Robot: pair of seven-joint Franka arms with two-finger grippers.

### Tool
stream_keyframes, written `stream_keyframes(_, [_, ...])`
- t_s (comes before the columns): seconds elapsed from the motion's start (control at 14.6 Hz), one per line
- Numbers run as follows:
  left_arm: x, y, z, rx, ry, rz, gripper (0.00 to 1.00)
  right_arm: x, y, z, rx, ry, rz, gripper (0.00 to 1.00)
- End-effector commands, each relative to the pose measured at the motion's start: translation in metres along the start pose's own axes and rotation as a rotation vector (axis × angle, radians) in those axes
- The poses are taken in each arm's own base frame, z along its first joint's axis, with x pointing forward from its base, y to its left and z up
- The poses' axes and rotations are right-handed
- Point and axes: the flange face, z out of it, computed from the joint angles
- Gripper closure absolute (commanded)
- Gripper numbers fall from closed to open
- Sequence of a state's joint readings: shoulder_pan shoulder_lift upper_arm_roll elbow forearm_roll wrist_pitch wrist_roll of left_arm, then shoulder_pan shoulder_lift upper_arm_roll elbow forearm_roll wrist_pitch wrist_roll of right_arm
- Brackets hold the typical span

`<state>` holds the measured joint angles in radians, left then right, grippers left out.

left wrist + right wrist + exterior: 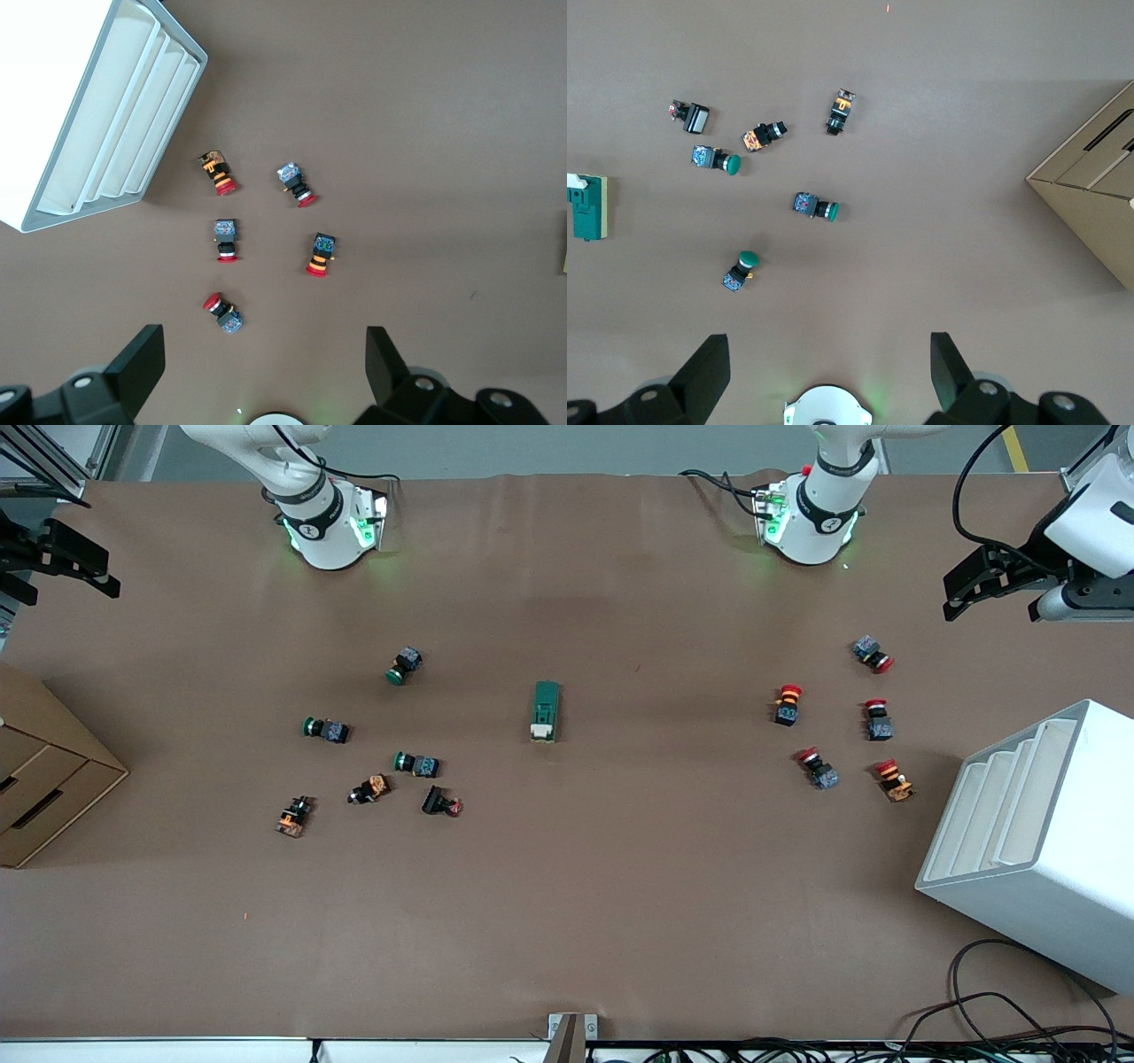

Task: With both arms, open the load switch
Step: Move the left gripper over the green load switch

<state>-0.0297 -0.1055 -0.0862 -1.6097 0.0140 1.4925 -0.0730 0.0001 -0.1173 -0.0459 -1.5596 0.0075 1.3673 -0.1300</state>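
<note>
Load switch lying mid-table, white lever end nearer the front camera, well apart from both pincers. Left gripper wide open, empty, at about 2 o'clock from it over the table's edge. Right gripper likewise spread and empty, at 10 o'clock.

We see the load switch lying mid-table, alone, its lever end nearer the front camera. Toward the right arm's end a loose group of six push buttons is scattered, with the cardboard drawer box at the table edge past them. Toward the left arm's end five push buttons cluster, with the white slotted rack beside them, nearer the front camera. Both grippers, left and right, hang over the table ends, well apart from the switch.
</note>
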Motion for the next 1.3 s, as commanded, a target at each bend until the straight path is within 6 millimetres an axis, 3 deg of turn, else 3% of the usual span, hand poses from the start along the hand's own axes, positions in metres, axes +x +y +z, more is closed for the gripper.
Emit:
stream_keyframes(0.0, [0.002,0.000,-0.009,-0.014,0.015,0.012,0.00,-0.009,0.001,-0.001,-0.012,0.003,-0.012,0.00])
stream_keyframes(0.27, [0.003,0.010,-0.009,-0.013,0.016,0.031,0.00,-0.009,0.000,-0.001,-0.013,0.001,-0.013,0.00])
stream_keyframes(0.48, [0.018,0.050,-0.007,-0.013,0.022,0.102,0.00,-0.009,0.000,-0.002,-0.013,0.001,-0.012,0.00])
stream_keyframes(0.68, [0.028,0.117,0.016,-0.029,0.009,0.182,0.00,-0.009,0.000,-0.005,-0.013,0.007,-0.008,0.00])
stream_keyframes(0.89, [0.023,0.208,0.050,-0.058,0.005,0.120,0.00,-0.004,0.001,-0.005,-0.014,0.010,-0.001,0.00])
stream_keyframes(1.16, [-0.020,0.325,0.108,-0.103,0.041,0.026,0.00,0.027,0.012,0.027,-0.009,-0.051,0.009,0.00])
stream_keyframes(1.23, [-0.036,0.350,0.123,-0.102,0.075,0.014,0.00,0.041,0.014,0.046,-0.007,-0.087,0.010,0.00])
